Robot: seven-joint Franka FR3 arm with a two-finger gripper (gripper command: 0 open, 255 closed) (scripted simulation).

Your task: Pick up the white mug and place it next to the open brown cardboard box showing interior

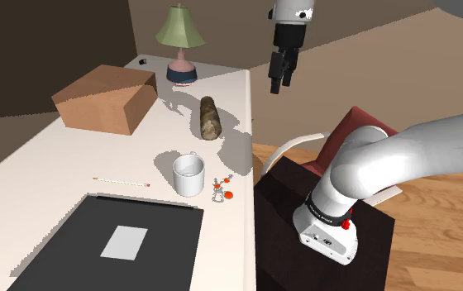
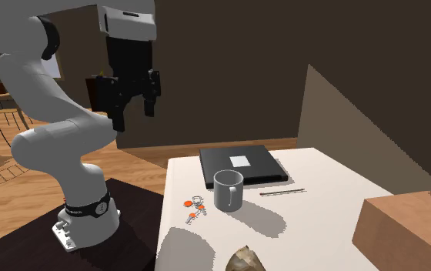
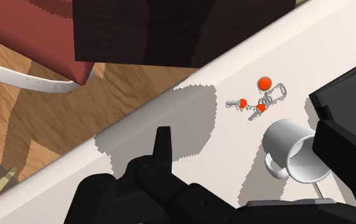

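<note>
The white mug [image 1: 188, 174] stands upright on the white table [image 1: 48, 165], near the edge that faces the stand. It also appears in the second exterior view [image 2: 228, 190] and below the hand in the wrist view [image 3: 291, 153], partly hidden by one finger. The brown cardboard box [image 1: 106, 97] [image 2: 410, 227] sits at the table's far side, toward the shoulder view's left; its flaps look closed from here. My gripper [image 1: 280, 81] [image 2: 134, 108] [image 3: 244, 129] hangs high in the air over the table's edge, open, with nothing between its fingers.
Keys with orange tags [image 1: 221, 191] [image 3: 262, 102] lie beside the mug. A pencil [image 1: 121, 180], a black laptop [image 1: 110, 244], a brown lump [image 1: 210, 117] and a green-shaded lamp [image 1: 179, 41] share the table. A red chair [image 1: 350, 132] stands by the stand [image 1: 321, 223].
</note>
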